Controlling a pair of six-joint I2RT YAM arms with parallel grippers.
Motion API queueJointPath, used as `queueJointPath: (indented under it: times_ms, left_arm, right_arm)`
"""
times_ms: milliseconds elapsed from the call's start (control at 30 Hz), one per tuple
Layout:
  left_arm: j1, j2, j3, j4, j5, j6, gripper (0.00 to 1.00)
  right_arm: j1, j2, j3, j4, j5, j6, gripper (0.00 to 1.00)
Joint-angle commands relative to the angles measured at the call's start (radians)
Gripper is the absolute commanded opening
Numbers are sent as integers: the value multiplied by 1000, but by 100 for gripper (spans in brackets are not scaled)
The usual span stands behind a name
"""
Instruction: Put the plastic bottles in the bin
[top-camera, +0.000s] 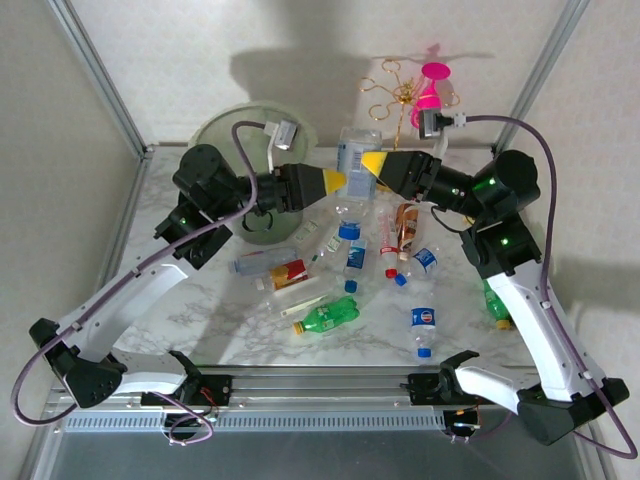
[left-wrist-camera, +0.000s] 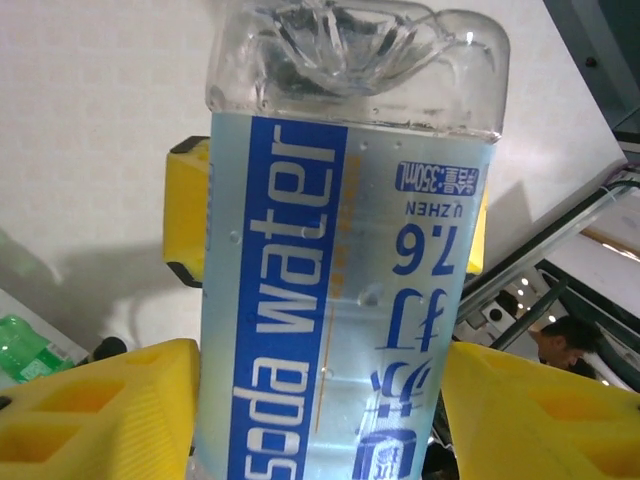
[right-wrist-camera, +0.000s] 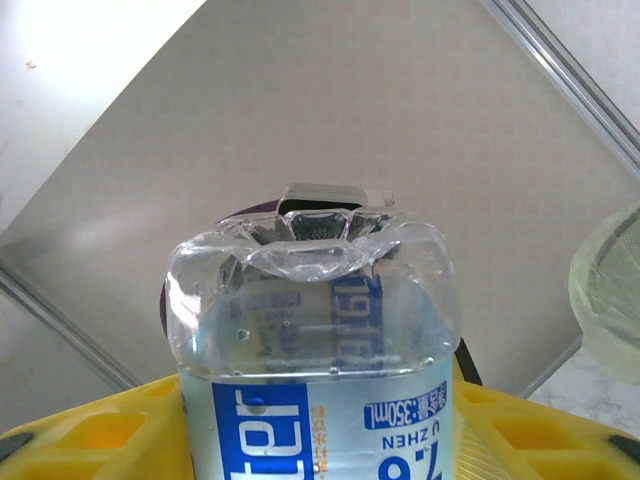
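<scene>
Right end effector (top-camera: 373, 164) grasps the soda water bottle (left-wrist-camera: 330, 280); left end effector (top-camera: 334, 180) flanks it, cannot tell whether clenched

I see my table (top-camera: 230, 335) as a white, marble-patterned top. On the near side of the left claw (top-camera: 340, 180) and the right claw (top-camera: 368, 164), a loose cluster of plastic bottles (top-camera: 350, 245) lies on it, mostly on their sides. Nearer me than the left claw are a red-labelled bottle (top-camera: 288, 272) and a green bottle (top-camera: 330, 315). Nearer me than the right claw lies a blue-labelled bottle (top-camera: 424, 320). The bin (top-camera: 222, 122) stands left of the left claw, and the pink goblet (top-camera: 432, 85) stands beyond the right claw.
</scene>
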Motion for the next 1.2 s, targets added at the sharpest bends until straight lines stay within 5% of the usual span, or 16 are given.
queueJointPath:
  times_ms: [0,167,500,733,833,1167]
  left_arm:
    - [-20,14,20,93,34,-19,66]
    - [-31,43,43,87,26,-9,67]
    - [-17,64,109,-35,19,87,43]
    - [87,26,91,-84,-35,104,40]
    - [126,13,101,-187,-129,154,39]
    - [179,90,307,-643,-657,279,35]
  right_arm:
    - [-5,3,-16,31,15,1,56]
    - [-5,7,-27,31,14,-5,56]
    - [-5,4,-6,-131,93,-121,60]
    - [-9,-21,38,-282,248,-236,83]
    - [-12,-36,56,-356,331,-285,89]
    - [-13,-48,95,-685,589,-419,89]
